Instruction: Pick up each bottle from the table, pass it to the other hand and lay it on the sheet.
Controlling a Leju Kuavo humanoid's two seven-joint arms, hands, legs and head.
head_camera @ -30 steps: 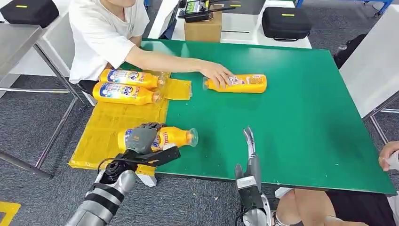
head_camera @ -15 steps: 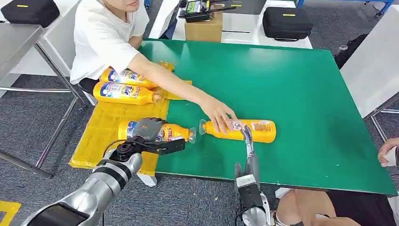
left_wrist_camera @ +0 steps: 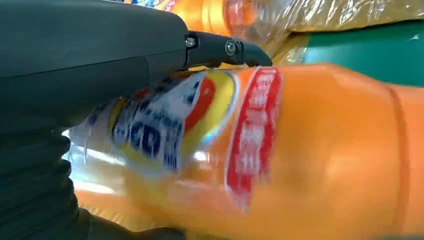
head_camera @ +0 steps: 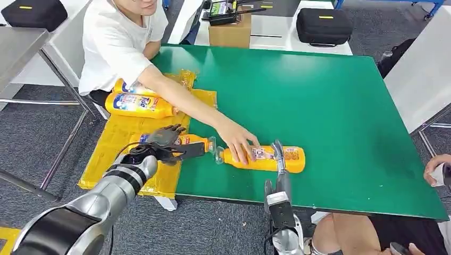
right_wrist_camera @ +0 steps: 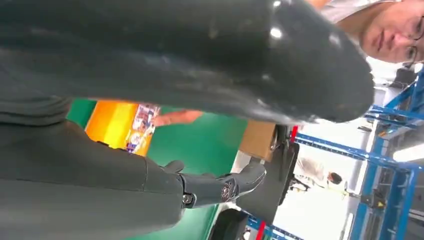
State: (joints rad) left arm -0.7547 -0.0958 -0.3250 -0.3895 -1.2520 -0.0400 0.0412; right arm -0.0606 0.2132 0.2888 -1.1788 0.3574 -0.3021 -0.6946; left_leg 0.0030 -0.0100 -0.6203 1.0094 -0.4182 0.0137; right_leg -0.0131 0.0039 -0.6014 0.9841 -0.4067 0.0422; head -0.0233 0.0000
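the left hand (head_camera: 166,137) rested with fingers curled over a bottle (head_camera: 192,141) lying on the yellow sheet (head_camera: 122,139) at the desk (head_camera: 330,106) edge. the right hand (head_camera: 280,159) stood spread beside another bottle (head_camera: 276,159), which a person's hand (head_camera: 238,142) held on the desk. two bottles (head_camera: 135,103) already lay on the sheet, so at least this one remained.

My right hand (right_wrist_camera: 200,100) looms dark across the view, fingers (right_wrist_camera: 225,187) apart, holding nothing; beyond them an orange bottle (right_wrist_camera: 120,125) lies on the green table (right_wrist_camera: 210,142); a person's hand (right_wrist_camera: 175,118) rests on it.
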